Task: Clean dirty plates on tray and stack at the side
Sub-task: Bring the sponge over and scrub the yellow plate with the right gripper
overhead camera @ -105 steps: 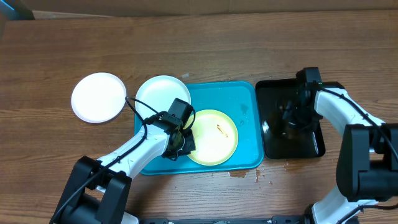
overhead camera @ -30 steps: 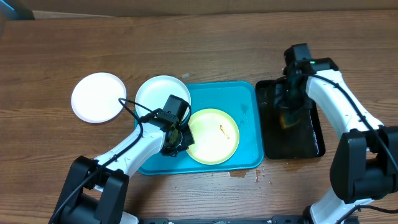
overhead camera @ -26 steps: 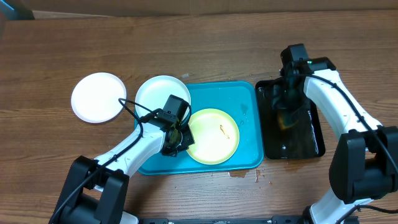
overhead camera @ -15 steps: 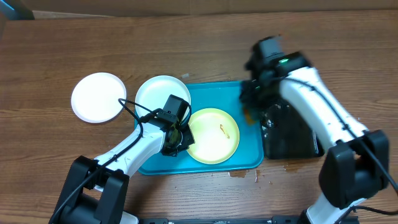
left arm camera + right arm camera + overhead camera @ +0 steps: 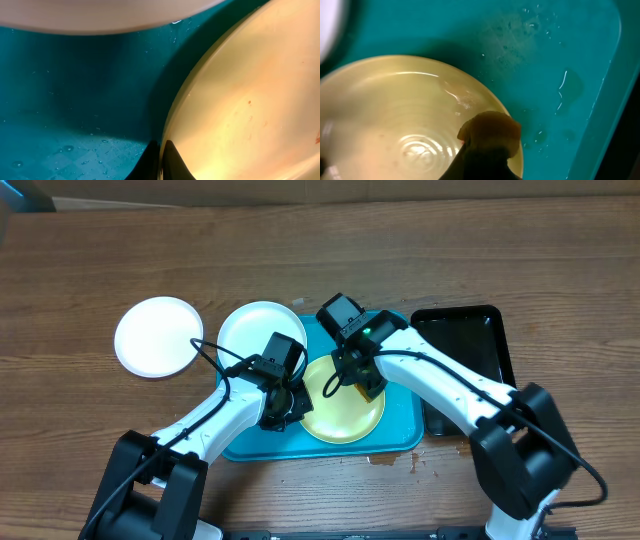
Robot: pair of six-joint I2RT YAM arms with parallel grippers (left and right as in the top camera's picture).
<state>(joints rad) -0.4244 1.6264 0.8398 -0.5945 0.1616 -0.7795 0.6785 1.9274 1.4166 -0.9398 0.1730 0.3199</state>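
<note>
Round pale yellow plate [image 5: 345, 412], rim pinched by left gripper [image 5: 290, 408], tan sponge [image 5: 489, 131] clamped in right gripper [image 5: 367, 384] just above it; the pinch could be broken by hard scrubbing.

Table: brown wood tabletop [image 5: 400, 250], matt, grained.
Tray: turquoise plastic tray [image 5: 445, 25], smooth, wet-beaded.
Plate: pale yellow round plate [image 5: 395, 110], smooth, glossy.
Others: white round plates [image 5: 158, 337] [image 5: 255, 330], smooth.
Side: black tray [image 5: 470, 335], glossy.
Wad: tan wad [image 5: 490, 131], matt.

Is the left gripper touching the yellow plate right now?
Touching. The left wrist view shows the left gripper pinching the yellow plate at its rim, one fingertip each side.
</note>
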